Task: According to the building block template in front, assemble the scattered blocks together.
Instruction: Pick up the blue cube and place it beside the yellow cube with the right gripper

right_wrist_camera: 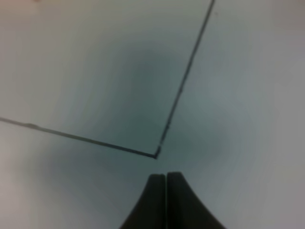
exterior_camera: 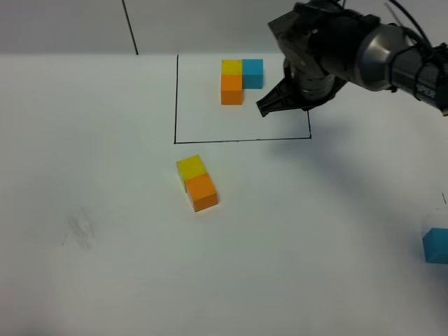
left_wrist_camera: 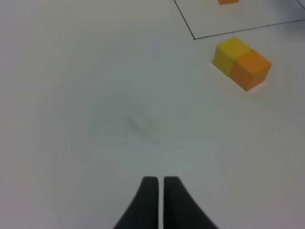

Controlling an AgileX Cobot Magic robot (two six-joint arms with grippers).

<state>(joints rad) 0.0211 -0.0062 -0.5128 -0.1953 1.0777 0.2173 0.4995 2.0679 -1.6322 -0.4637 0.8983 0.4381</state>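
The template (exterior_camera: 238, 77), three smooth square blocks joined in an L, sits at the back inside a thin black line (exterior_camera: 241, 139). Just outside the line, the loose yellow cube (exterior_camera: 190, 168) touches the orange cube (exterior_camera: 202, 192). The blue cube (exterior_camera: 436, 245) is far off to the right, cut off by the picture's edge. The left gripper (left_wrist_camera: 160, 181) and the right gripper (right_wrist_camera: 166, 177) are both closed and hold nothing.

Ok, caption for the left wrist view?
Shut left gripper over white table; yellow block touching orange block near drawn frame's corner.
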